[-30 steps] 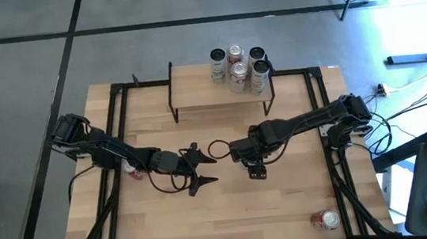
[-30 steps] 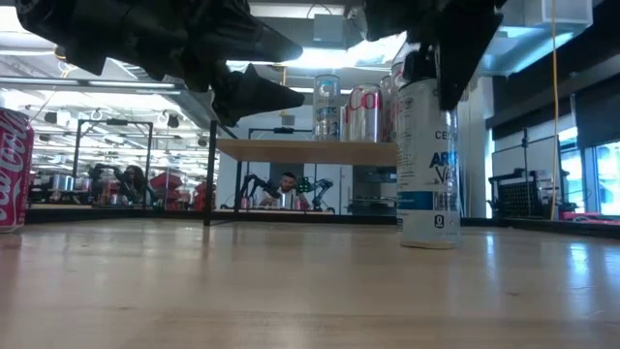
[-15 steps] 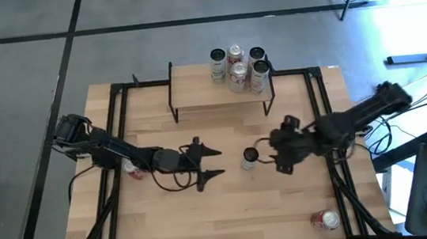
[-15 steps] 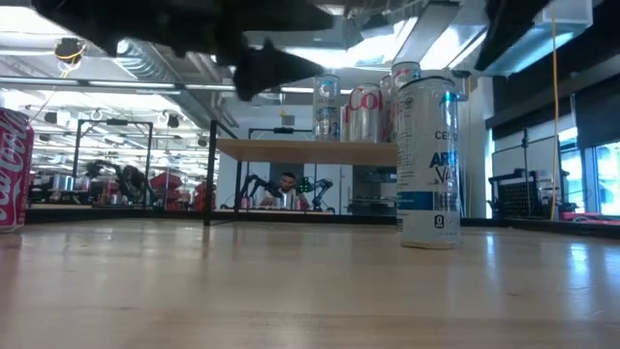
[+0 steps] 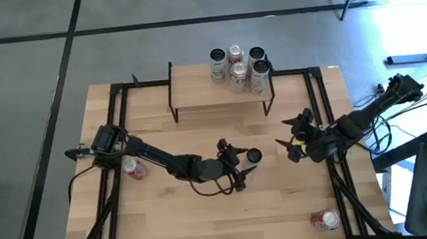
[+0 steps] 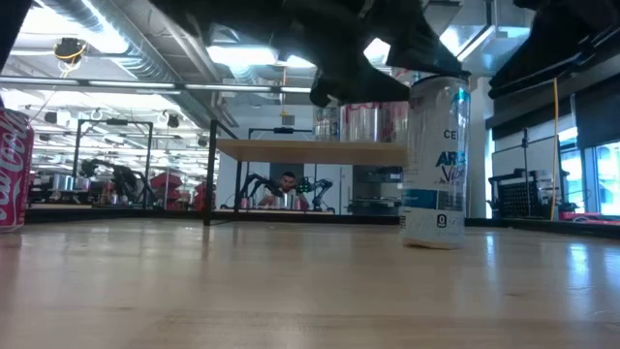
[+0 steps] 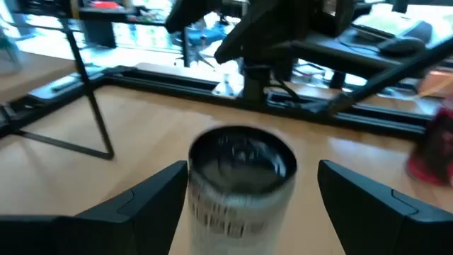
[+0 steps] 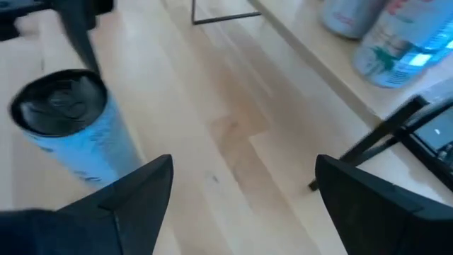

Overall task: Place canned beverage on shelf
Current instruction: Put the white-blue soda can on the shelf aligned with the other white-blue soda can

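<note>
The big wooden tabletop (image 5: 286, 207) holds the shelf (image 5: 210, 84) at its far edge, with cans on its right end. The left tool (image 5: 238, 165) is open, its two fingers on either side of the tall can (image 5: 253, 156), not touching. The right tool (image 5: 294, 144), also open, sits near the can's other side.

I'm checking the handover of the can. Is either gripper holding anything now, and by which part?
Nothing is held. The left gripper is open, its fingers either side of the upright can without closing on it. The right gripper is open and clear of it.
</note>
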Motion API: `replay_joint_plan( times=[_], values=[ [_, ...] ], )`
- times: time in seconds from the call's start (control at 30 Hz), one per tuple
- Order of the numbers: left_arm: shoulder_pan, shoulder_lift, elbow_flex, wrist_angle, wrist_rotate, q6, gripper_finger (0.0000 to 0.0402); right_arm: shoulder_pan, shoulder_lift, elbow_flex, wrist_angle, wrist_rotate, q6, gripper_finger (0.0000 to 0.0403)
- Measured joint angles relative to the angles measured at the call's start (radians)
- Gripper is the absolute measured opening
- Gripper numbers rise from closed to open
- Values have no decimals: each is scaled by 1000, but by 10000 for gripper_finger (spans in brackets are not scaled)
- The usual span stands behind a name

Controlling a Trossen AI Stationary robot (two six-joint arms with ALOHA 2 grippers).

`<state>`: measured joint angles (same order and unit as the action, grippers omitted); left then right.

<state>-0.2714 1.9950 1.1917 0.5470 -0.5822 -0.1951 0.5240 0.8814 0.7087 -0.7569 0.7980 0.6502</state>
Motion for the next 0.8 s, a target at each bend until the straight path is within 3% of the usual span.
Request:
replay_joint_plan(
  times=[0.1, 0.23, 0.8],
  values=[
    [-4, 2, 24, -31, -67, 0, 300, -1, -27, -10, 5, 31, -1, 332],
    [-1, 2, 27, -38, -75, -2, 300, 0, -29, -11, 30, 79, -21, 332],
    [45, 15, 28, -20, 53, -7, 300, -1, 79, -11, 128, 152, -64, 332]
  ],
)
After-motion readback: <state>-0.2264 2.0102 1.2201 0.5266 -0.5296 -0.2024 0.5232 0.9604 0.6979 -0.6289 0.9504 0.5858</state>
